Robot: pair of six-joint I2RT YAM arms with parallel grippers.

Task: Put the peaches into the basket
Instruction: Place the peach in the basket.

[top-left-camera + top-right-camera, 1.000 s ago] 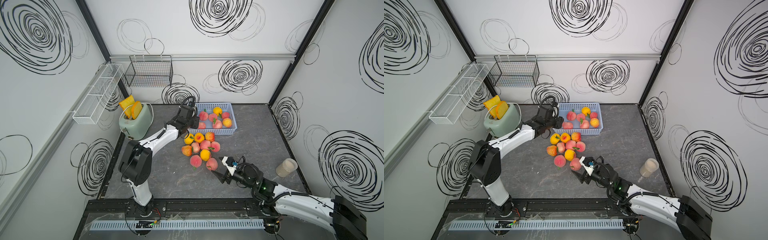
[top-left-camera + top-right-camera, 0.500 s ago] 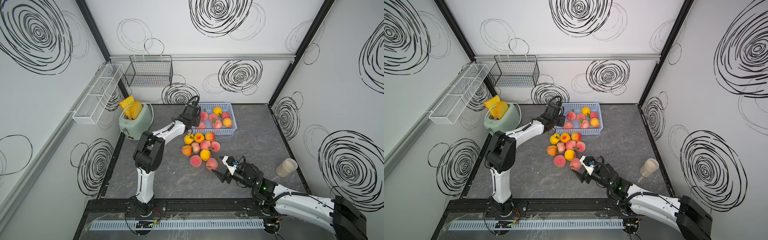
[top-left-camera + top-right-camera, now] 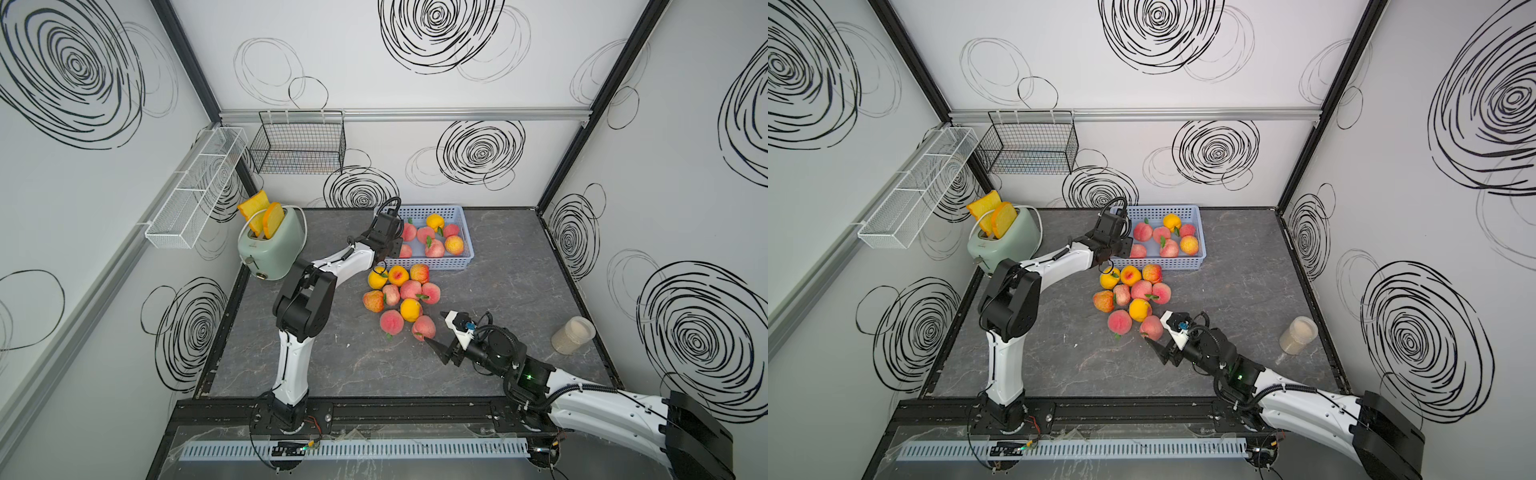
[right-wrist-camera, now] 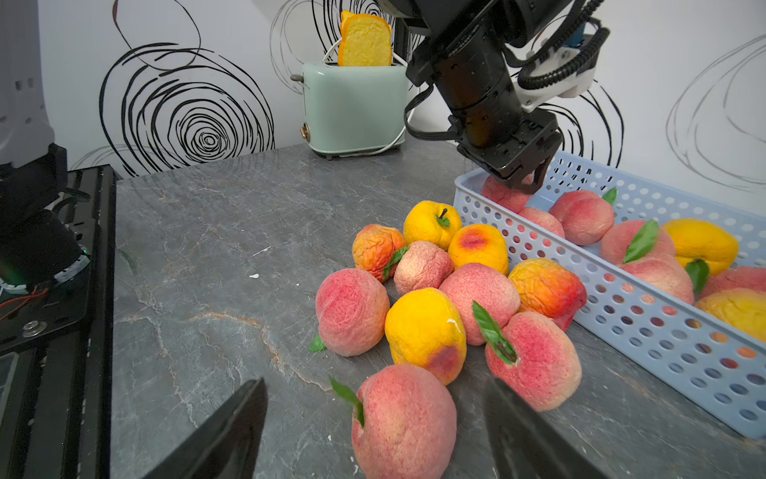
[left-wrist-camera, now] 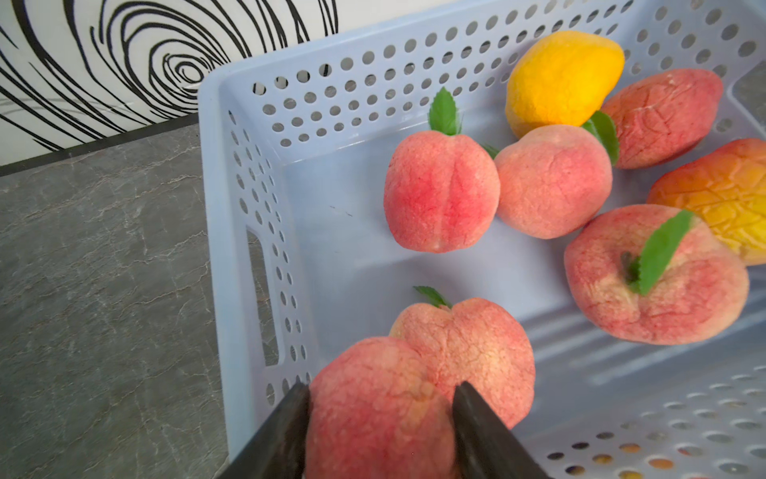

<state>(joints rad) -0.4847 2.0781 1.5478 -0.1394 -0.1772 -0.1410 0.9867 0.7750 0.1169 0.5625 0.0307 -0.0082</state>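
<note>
A light-blue perforated basket (image 3: 428, 262) sits at the back of the table with several peaches in it. My left gripper (image 5: 381, 385) hangs over the basket's left end (image 5: 331, 91), shut on a pink peach (image 5: 373, 423); another pink peach (image 5: 485, 348) lies just beyond it. In both top views the left gripper (image 3: 390, 248) (image 3: 1121, 248) is at that same corner. A pile of pink and yellow peaches (image 3: 399, 291) lies on the table in front of the basket. My right gripper (image 4: 375, 383) is open, its fingers either side of the nearest pink peach (image 4: 404, 419) (image 3: 424, 327).
A mint toaster (image 3: 272, 245) with two bread slices stands at the back left. A jar (image 3: 572, 334) stands near the right wall. A black wire basket (image 3: 299, 145) and a white rack (image 3: 195, 187) hang on the walls. Left arm's elbow (image 3: 305, 303) rises left of the pile.
My left gripper has moved right with its peach, from beside the basket's left end to over it, and the left arm's elbow has swung right. The right arm has not moved.
</note>
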